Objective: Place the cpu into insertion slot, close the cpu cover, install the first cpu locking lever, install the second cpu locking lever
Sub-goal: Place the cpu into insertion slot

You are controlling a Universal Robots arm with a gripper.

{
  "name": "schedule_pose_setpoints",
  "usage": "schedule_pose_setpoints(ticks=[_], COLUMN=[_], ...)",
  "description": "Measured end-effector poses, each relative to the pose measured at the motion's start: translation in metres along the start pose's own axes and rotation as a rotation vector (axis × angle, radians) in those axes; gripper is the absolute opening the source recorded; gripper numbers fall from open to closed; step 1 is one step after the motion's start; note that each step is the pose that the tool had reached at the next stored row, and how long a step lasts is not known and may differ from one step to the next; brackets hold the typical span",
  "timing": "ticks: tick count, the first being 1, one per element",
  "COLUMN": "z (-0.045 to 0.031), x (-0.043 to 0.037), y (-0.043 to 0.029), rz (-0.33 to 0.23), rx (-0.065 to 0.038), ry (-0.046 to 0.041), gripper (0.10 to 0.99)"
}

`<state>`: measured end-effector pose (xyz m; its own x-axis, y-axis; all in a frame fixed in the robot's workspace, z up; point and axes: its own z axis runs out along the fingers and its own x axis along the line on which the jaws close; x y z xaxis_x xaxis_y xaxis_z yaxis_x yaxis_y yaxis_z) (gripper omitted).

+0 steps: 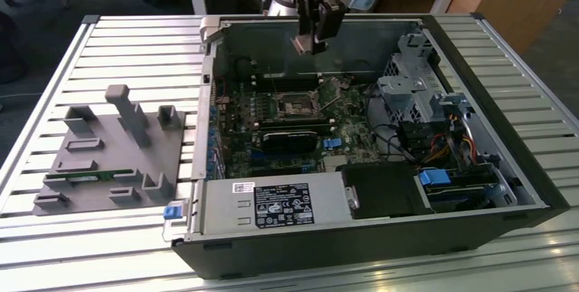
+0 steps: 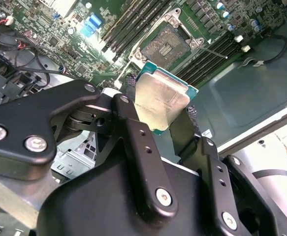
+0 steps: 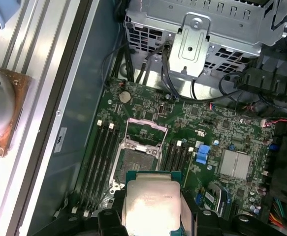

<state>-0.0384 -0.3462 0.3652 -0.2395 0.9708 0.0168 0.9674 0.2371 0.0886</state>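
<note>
Holding the cpu (image 2: 160,101) by two opposite edges, the gripper (image 1: 310,47) hangs over the open computer case (image 1: 362,248), its fingers closed on the chip and the dull metal top turned up toward the wrist. The insertion slot (image 3: 133,164) is bare and lies straight below, well apart from the chip, which is not yet seated. In the first wrist view the chip's edges run nearly parallel to the slot's sides, slightly offset from it. The cpu cover (image 3: 142,145) appears lifted at the slot's far edge.
</note>
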Motion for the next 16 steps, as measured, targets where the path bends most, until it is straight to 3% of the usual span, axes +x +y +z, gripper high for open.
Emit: schedule_pose_setpoints(ticks=[16], z=[0.0034], x=[-0.0001], y=[-0.0003], rz=[0.003], rx=[0.0], ry=[-0.0002], gripper=[0.525])
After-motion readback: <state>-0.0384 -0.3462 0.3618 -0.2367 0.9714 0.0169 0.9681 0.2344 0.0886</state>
